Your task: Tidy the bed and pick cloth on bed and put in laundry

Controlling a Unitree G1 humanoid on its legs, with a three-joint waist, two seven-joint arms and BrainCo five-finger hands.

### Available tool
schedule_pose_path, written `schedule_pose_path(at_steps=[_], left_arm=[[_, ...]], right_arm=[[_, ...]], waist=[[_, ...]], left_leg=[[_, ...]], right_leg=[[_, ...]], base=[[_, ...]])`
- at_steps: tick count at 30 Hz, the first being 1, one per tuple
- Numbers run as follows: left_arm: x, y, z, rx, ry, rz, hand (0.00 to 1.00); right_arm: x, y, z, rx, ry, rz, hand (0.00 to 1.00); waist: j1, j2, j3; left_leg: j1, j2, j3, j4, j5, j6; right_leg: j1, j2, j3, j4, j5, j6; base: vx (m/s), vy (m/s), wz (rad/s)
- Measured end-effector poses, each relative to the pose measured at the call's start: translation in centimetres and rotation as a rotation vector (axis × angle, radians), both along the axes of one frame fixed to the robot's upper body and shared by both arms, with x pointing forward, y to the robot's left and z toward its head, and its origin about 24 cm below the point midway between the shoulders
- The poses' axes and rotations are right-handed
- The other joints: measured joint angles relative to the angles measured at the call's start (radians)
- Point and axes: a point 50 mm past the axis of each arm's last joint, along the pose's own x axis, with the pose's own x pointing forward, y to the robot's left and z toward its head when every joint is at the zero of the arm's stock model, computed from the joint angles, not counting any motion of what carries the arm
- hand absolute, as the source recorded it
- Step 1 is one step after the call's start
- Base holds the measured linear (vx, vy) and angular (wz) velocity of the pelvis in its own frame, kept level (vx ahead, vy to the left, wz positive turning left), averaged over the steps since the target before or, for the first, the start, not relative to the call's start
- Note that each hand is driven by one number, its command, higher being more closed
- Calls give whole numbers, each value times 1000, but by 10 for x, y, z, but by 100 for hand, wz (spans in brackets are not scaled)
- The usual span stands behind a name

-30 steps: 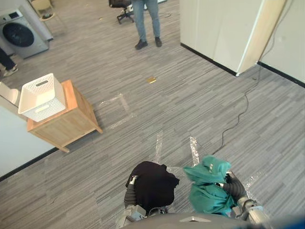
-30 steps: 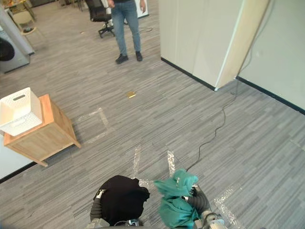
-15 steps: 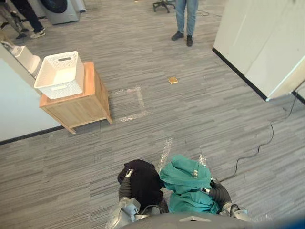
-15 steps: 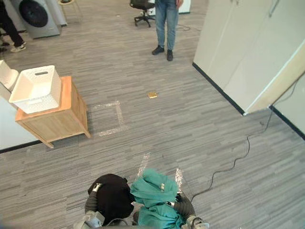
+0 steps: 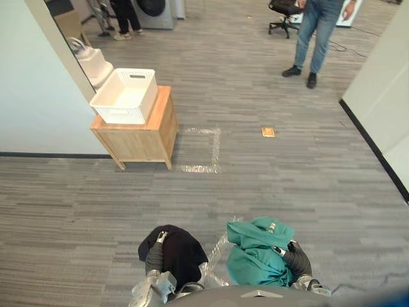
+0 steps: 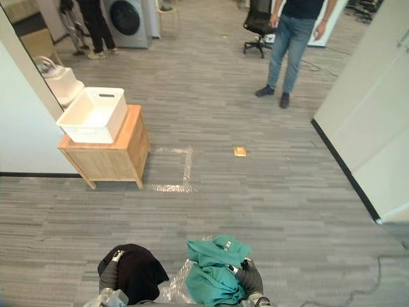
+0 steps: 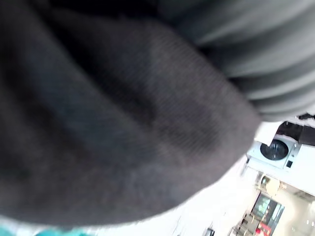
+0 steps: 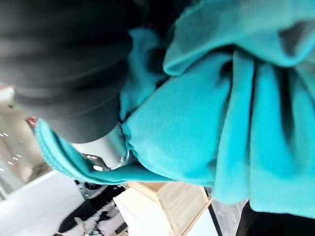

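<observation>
White perforated plastic basket (image 5: pixel 121 116) sits on a low light-wood cabinet (image 5: pixel 137 139), against the pale wall (image 5: pixel 38 96) at far left. The basket mouth faces up and its bare white bottom shows.

Black cloth (image 5: pixel 182 252) is bunched into a rounded lump over the left hand (image 5: pixel 153 257), low in the head views, above the floor. It has no clear long axis. The cloth partly covers that hand, which grips it with closed fingers.

Clear tape square (image 5: pixel 198 169) is on the grey striped carpet (image 5: pixel 287 185) just right of the cabinet. A small tan tile (image 5: pixel 268 132) lies further right.

Teal cloth (image 5: pixel 255 259) is crumpled, with one fold lying across its top, just beside the black lump. The right hand (image 5: pixel 297 260) is clenched on it; the right wrist view shows a silver finger (image 8: pixel 106 152) wrapped in the fabric.

Open carpet runs from both cloths to the cabinet. A person in jeans (image 5: pixel 314 38) stands far back near an office chair (image 5: pixel 281 7). A white panel with black skirting (image 5: pixel 383 83) bounds the right side.
</observation>
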Motion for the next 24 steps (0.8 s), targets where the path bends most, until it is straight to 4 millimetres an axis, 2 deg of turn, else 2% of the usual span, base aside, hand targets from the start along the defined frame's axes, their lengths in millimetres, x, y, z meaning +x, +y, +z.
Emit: schedule_pose_path(at_steps=[2,3,4,5,7,9,10,11,13,14,15,16,17,19,20,21,22,23,24], left_arm=[[-5,-12,-2,-50,13,-8,100],[-7,-16,-3,-69,15,-11,100],[-10,-20,-3,-82,19,-18,100],[-14,-25,-4,-81,23,-31,100],[-16,-29,-4,-89,30,-43,100],[-14,-31,-2,-88,12,-63,100],[-14,-31,-2,-94,5,-72,100],[-14,-32,-1,-102,0,-82,100],[-14,-34,-1,-112,1,-92,100],[-13,-36,0,-121,2,-98,100],[-11,-36,0,-123,3,-101,100],[-11,-36,0,-126,7,-104,100],[-10,-38,1,-137,8,-105,100],[-8,-39,1,-146,6,-99,100],[-7,-38,2,-145,4,-93,100],[-5,-36,2,-137,-1,-90,100],[-5,-35,2,-136,-2,-88,100],[3,-37,4,-139,-22,-86,100],[6,-35,6,-135,-34,-85,100]], right_arm=[[5,-8,1,-20,-7,-13,100],[5,-10,1,-26,-6,-15,100],[4,-14,2,-37,-4,-11,100],[2,-16,2,-41,5,3,100],[1,-22,1,-55,23,3,100],[-3,-26,1,-60,34,8,100],[-2,-25,3,-58,26,12,100],[-4,-26,4,-56,25,12,100],[-7,-26,5,-51,39,11,100],[-7,-26,7,-50,37,20,100],[-6,-25,7,-48,37,24,100],[-7,-25,7,-47,38,24,100],[-5,-25,9,-47,30,26,100],[-3,-25,12,-52,15,36,100],[-2,-24,12,-52,13,45,100],[-3,-19,10,-43,17,59,100],[-4,-15,10,-43,16,77,100],[0,-13,11,-48,5,95,100],[2,-11,11,-50,0,101,100]], waist=[[-7,11,-1],[-7,18,5],[-11,24,11],[-8,44,12],[-3,60,18],[-4,56,16],[-5,55,17],[-6,55,17],[-7,51,17],[-8,47,17],[-7,33,18],[-7,21,15],[-3,13,18],[0,19,18],[12,11,14],[21,-27,-1],[20,-40,-14],[17,-52,-11],[16,-60,-5]], left_leg=[[-72,26,34,221,51,2],[-104,52,65,325,85,10],[-158,98,108,471,154,27],[-244,178,156,689,256,57],[-356,231,165,945,224,72],[-456,232,201,1019,158,65],[-477,223,228,969,129,64],[-482,197,268,840,97,58],[-457,121,300,554,66,40],[-439,69,306,362,68,37],[-425,21,326,202,93,40],[-425,-6,339,106,131,42],[-431,-21,358,-1,194,34],[-458,3,361,-62,255,26],[-462,20,387,-13,335,46],[-467,-1,414,51,282,111],[-467,-13,430,90,231,117],[-462,-19,439,141,191,165],[-447,-21,447,154,169,174]], right_leg=[[40,-7,-45,51,-93,-3],[77,1,-61,40,-109,-10],[126,18,-81,17,-125,-15],[190,51,-88,-21,-151,-33],[254,76,-91,-50,-174,-39],[313,82,-91,-100,-184,-44],[332,83,-89,-125,-184,-44],[351,83,-83,-153,-184,-43],[376,76,-74,-180,-189,-49],[392,66,-72,-187,-199,-45],[402,47,-69,-188,-209,-36],[409,32,-67,-192,-219,-23],[433,23,-51,-205,-237,-4],[476,23,-36,-217,-278,31],[501,5,-17,-196,-320,55],[504,-43,-5,-168,-362,70],[500,-66,-4,-133,-366,82],[444,-106,6,36,-372,112],[392,-133,7,177,-364,124]], base=[[438,-377,51],[366,-296,45],[334,-263,30],[300,-230,17],[306,-199,-1],[315,-133,-19],[370,-76,-32],[314,-31,-25],[344,20,-15],[383,76,-10],[458,114,-8],[362,111,-11],[435,133,-17],[388,148,-29],[456,214,-46],[484,209,-50],[570,167,-43],[462,118,-26],[629,206,-12]])
